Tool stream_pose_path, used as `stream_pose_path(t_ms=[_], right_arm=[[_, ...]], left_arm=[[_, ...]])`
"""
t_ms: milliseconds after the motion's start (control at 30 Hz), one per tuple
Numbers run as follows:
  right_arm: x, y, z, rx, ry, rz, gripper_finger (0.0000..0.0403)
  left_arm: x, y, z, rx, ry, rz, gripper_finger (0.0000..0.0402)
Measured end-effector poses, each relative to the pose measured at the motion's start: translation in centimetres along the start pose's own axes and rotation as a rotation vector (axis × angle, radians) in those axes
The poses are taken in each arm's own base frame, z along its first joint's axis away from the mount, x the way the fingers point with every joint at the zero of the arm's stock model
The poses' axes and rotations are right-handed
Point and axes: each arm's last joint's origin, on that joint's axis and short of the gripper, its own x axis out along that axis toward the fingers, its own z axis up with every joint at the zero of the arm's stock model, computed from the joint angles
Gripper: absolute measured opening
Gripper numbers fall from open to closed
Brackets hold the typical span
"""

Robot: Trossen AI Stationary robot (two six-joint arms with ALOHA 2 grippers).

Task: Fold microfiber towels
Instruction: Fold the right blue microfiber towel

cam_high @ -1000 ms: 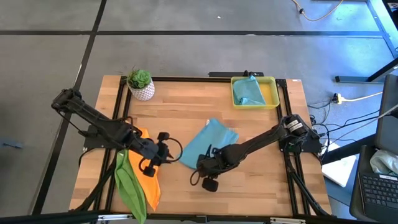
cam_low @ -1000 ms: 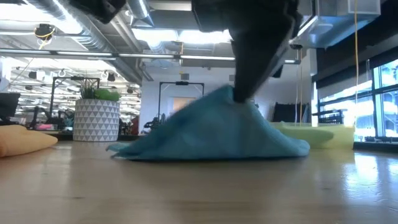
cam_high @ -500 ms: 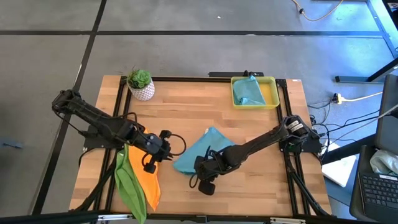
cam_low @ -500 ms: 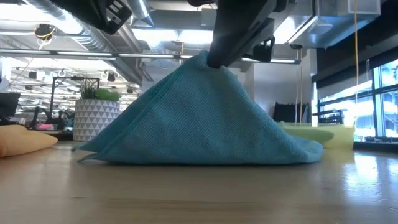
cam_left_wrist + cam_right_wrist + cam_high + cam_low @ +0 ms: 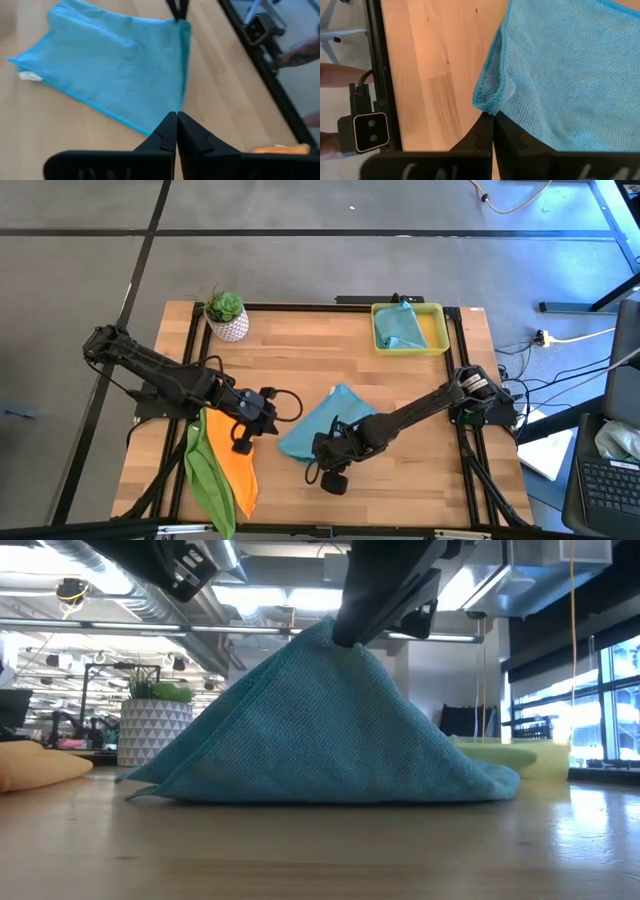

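A teal towel (image 5: 330, 420) lies mid-table with one corner raised into a tent shape (image 5: 330, 730); its lower edges rest on the wood. My right gripper (image 5: 322, 443) is shut on that raised corner. My left gripper (image 5: 263, 413) is shut and empty, hovering just left of the towel and above it (image 5: 185, 560). An orange towel (image 5: 238, 460) and a lime green towel (image 5: 205, 475) lie crumpled at the near left. Another teal towel (image 5: 398, 326) lies in the yellow tray (image 5: 435, 330). My right gripper pinches a corner of the teal towel (image 5: 489, 102) between its two fingers, where the hemmed edge curls over. The fingers come from above, slanting down (image 5: 360, 610). The corner is lifted clear; the cloth hangs down from it on both sides to the table.
A potted plant (image 5: 226, 315) stands at the far left. The yellow tray is at the far right. Bare wood shows in front of the towel and between the towel and the tray. A black frame runs along the table edges.
My right gripper has risen and gone a little toward the table's left, keeping hold of the corner. The towel, low and spread before, now stands as a tall tent with its lower edges still on the table. My left gripper has drifted toward the far edge and the towel.
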Motion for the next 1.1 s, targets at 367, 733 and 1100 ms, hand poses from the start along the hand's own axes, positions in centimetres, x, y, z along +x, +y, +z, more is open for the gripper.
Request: stream_pose_path(t_ms=[367, 733, 1100], right_arm=[[0.0, 0.0, 0.0, 0.012, -0.001, 0.000, 0.0005], [-0.1, -0.7, 0.6, 0.190, -0.004, -0.003, 0.0005], [-2.2, 0.5, 1.9, 0.237, -0.031, 0.017, 0.0005]], left_arm=[[0.2, -0.2, 0.0, 0.024, 0.013, -0.070, 0.0014], [3.5, 0.2, -0.2, 0.169, 0.077, -0.102, 0.0076], [6.5, 0.1, -0.3, 0.215, 0.081, -0.166, 0.0085]])
